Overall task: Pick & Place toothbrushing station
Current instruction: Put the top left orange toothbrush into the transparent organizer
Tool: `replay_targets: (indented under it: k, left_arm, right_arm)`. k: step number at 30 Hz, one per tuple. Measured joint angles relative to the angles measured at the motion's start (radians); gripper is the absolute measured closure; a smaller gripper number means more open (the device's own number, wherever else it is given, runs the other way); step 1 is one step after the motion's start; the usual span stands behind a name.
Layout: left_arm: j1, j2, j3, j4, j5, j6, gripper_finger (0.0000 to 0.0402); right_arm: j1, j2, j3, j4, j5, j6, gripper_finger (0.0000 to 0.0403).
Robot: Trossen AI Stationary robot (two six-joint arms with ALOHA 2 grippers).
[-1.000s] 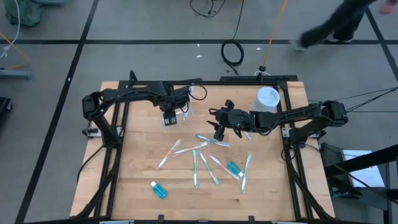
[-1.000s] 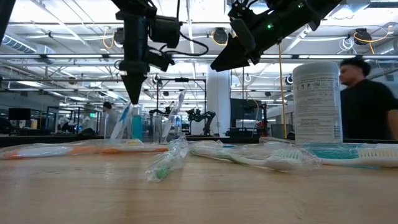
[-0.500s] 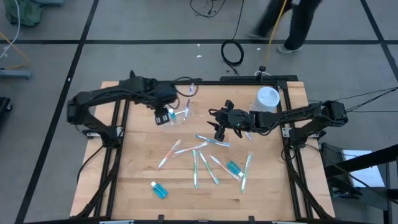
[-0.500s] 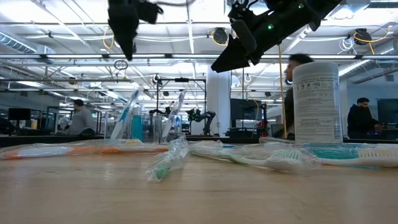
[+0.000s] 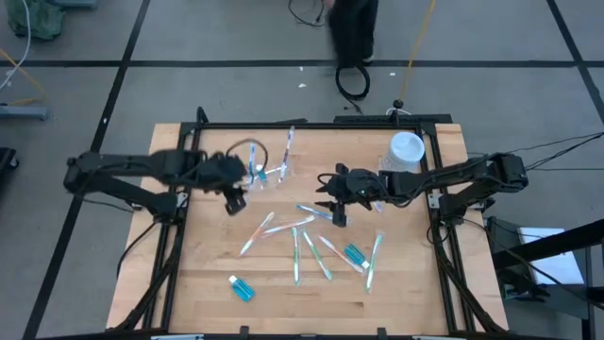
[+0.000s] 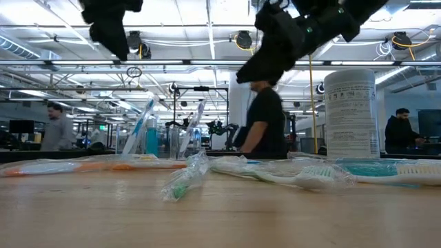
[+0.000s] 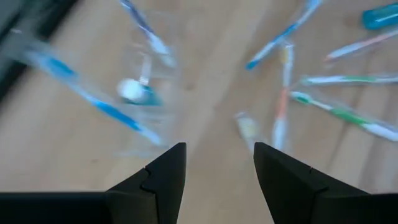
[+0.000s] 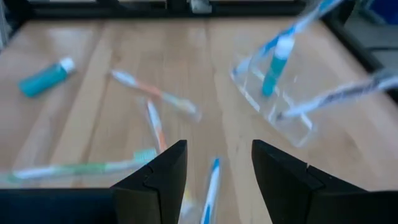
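Observation:
The clear cup (image 5: 267,173) stands at the table's far middle. Two toothbrushes (image 5: 287,144) and a teal tube (image 8: 275,64) stick up out of it. Several more toothbrushes (image 5: 300,247) lie scattered on the wood, along with two teal tubes (image 5: 242,288), (image 5: 354,254). My left gripper (image 5: 233,200) hangs open and empty to the left of the cup, above the table; its wrist view looks down on the cup (image 7: 144,93). My right gripper (image 5: 337,215) hovers open and empty above the loose toothbrushes, right of the cup.
A tall white lidded container (image 5: 407,151) stands at the far right of the table, close to my right arm. A person (image 6: 265,124) walks past in the room behind the far edge. Bare wood lies along the near edge and the left side.
My left gripper has drawn back from above the cup toward the table's left edge, rising and rolling, open throughout. The cup and its contents have stayed put. My right gripper has swung a little toward the near edge. A person has walked across behind the table.

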Motion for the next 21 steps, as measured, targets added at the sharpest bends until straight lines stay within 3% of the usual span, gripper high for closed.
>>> replay_targets:
  k: [5,9,16,21]
  left_arm:
    - [-0.134,0.002,-0.207,0.254,0.002,-0.169,0.0206]
    - [-0.202,0.078,-0.33,0.497,0.0,-0.224,0.0206]
    - [-0.201,0.281,-0.373,0.574,-0.085,-0.322,0.0206]
    - [-0.189,0.41,-0.371,0.608,-0.088,-0.387,0.0206]
  right_arm:
    - [0.0,0.0,-0.059,0.0,0.0,0.0,0.0232]
    - [0.0,0.0,-0.081,0.001,0.002,0.0,0.0232]
    - [0.0,0.0,-0.086,0.001,0.003,0.0,0.0232]
    - [0.0,0.0,-0.086,0.005,0.003,0.0,0.0232]
